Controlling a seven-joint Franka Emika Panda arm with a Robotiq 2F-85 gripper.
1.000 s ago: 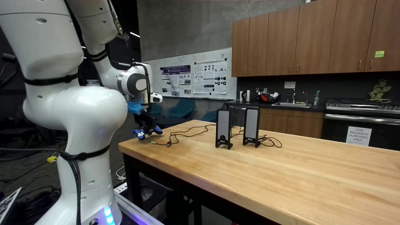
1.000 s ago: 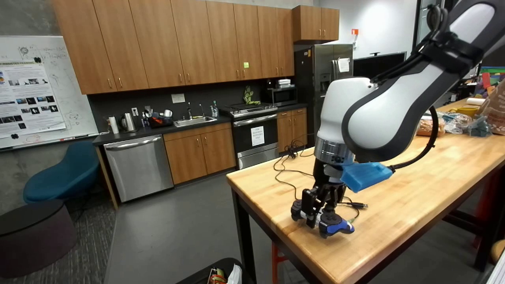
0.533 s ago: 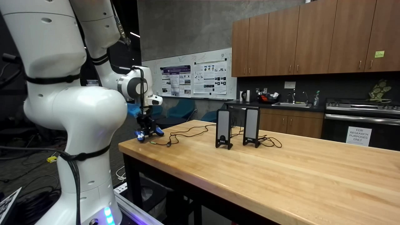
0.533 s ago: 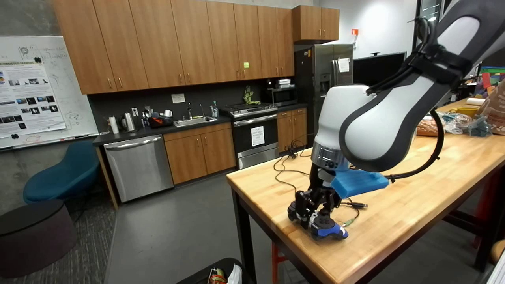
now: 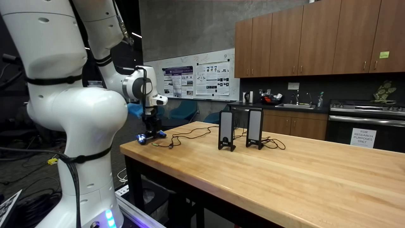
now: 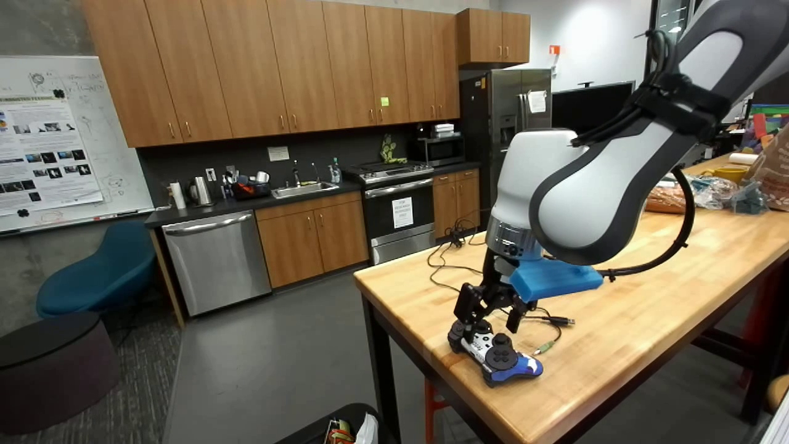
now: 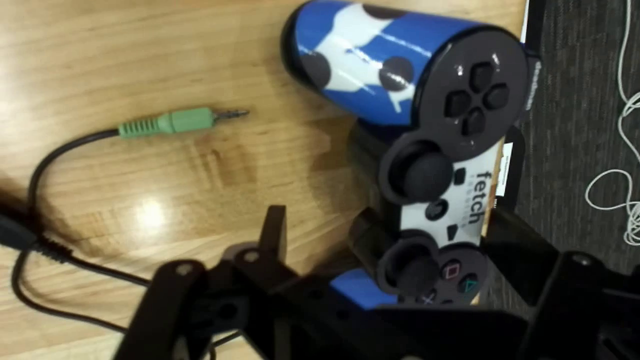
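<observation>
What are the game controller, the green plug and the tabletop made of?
Game controller: probably hard plastic; its blue-and-white handle shines with bright highlights.
Green plug: the matte body looks like moulded plastic or rubber, ribbed at one end; its thin grey tip seems metal.
Tabletop: apparently wood strips, judging by the grain and varying bands; glare suggests a clear coat.

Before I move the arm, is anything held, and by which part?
Nothing is held: the gripper stands open over the game controller, which lies on the table.
</observation>
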